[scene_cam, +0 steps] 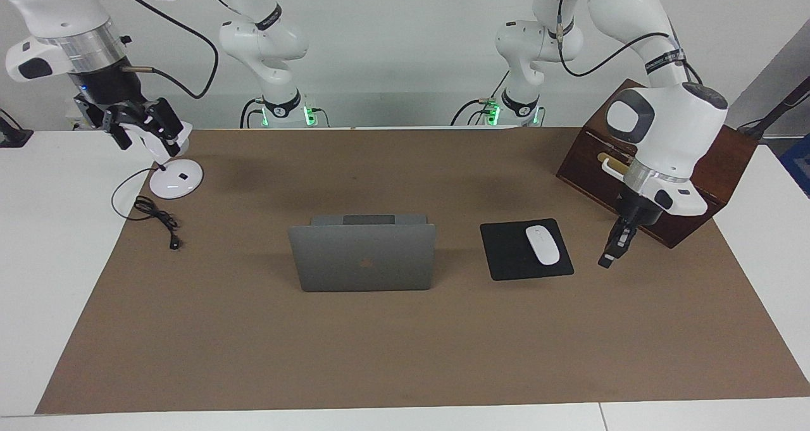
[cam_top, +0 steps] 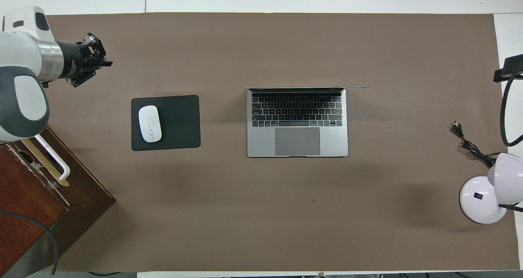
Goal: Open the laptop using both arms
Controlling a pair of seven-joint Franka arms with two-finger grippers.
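Overhead view: the laptop (cam_top: 297, 123) stands open at the middle of the desk (cam_top: 261, 229), its lid upright and its keyboard facing the robots' edge. A black mouse pad (cam_top: 179, 123) carrying a white mouse (cam_top: 150, 123) lies beside it toward the left arm's end, where a wooden box (scene_cam: 696, 159) fills the corner nearest the robots. The left gripper (scene_cam: 609, 257), fingers clenched on nothing, hangs above the brown mat (scene_cam: 405, 355) between pad and box. The right gripper (scene_cam: 142, 130) hovers over a white desk lamp (cam_top: 486, 188) at the right arm's end; its fingers are wide open.
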